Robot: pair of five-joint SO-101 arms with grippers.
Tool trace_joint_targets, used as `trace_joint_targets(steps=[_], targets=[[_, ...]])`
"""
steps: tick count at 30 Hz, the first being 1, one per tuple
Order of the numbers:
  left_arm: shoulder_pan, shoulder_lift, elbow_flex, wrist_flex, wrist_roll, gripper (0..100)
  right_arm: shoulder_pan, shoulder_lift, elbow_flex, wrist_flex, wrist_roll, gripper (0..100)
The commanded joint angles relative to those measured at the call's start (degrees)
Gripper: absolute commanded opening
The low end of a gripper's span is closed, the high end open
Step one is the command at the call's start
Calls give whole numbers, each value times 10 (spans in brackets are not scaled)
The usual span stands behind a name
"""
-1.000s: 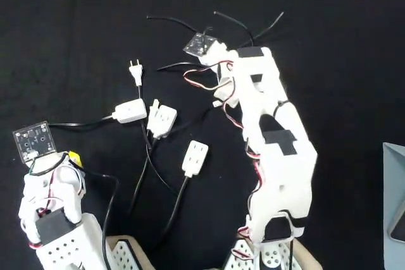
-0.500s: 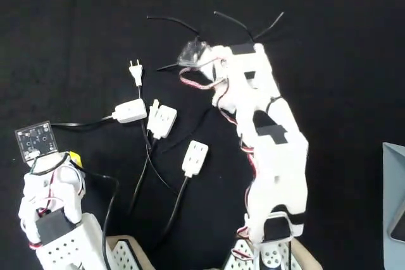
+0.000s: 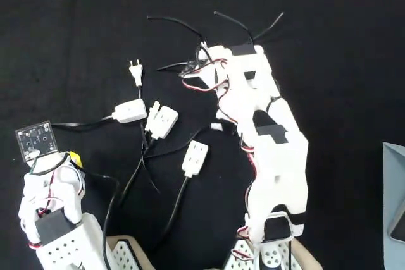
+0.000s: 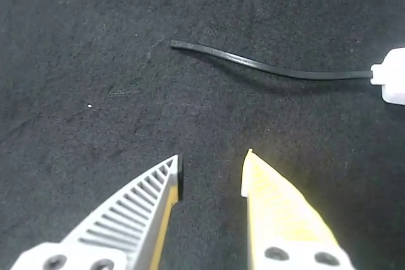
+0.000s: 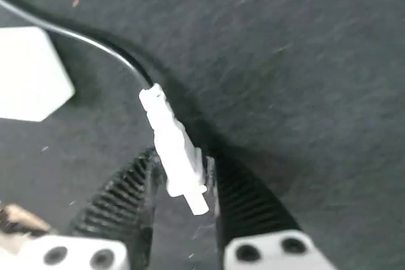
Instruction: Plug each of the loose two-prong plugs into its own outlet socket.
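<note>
Now the biggest shift over the last second is in the right arm (image 3: 272, 150), which reaches far out over the black table (image 3: 342, 61). It has drawn in slightly, and its wrist has rolled so the camera board no longer faces up. The left arm (image 3: 50, 213) has not moved from the near corner. The left gripper (image 4: 212, 172) hangs over bare cloth with its fingers apart and nothing between them.

The black lead (image 3: 177, 140) running under the right arm has been dragged and now bends differently past the front socket (image 3: 195, 156). The second socket (image 3: 161, 120) and the white block (image 3: 131, 110) beside it lie where they were. The loose plug (image 3: 135, 69) farther back is untouched.

The right gripper (image 5: 181, 159) is closed on the white plug (image 5: 174, 147), which sits lengthwise between the fingers with its lead trailing away. From above, the same plug appears to peek out beside the arm (image 3: 217, 126), nearer the sockets than before. So the pick-up looks done and the carry towards a socket under way, but no plug is seated yet. The prongs cannot be made out, so how they will line up with a socket is uncertain.
</note>
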Motion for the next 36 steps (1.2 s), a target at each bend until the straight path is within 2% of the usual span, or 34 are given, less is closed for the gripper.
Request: trace_joint_targets(steps=[1,8,11,13,17,36], targets=[[0,-4,-2,-4,-7,170,-4,-52,-7,37,-33,12],[0,-4,-2,-4,-7,170,-9,-81,44,39,-84,12],[0,-4,-2,-4,-7,170,-10,-93,79,-4,-109,15],[0,-4,-2,-4,-7,170,-10,-97,105,-40,-118,54],[0,-4,-2,-4,-7,170,-10,-108,147,-77,-117,152],[0,-4,16,-28,-8,173,-28,-128,155,-107,-116,156]])
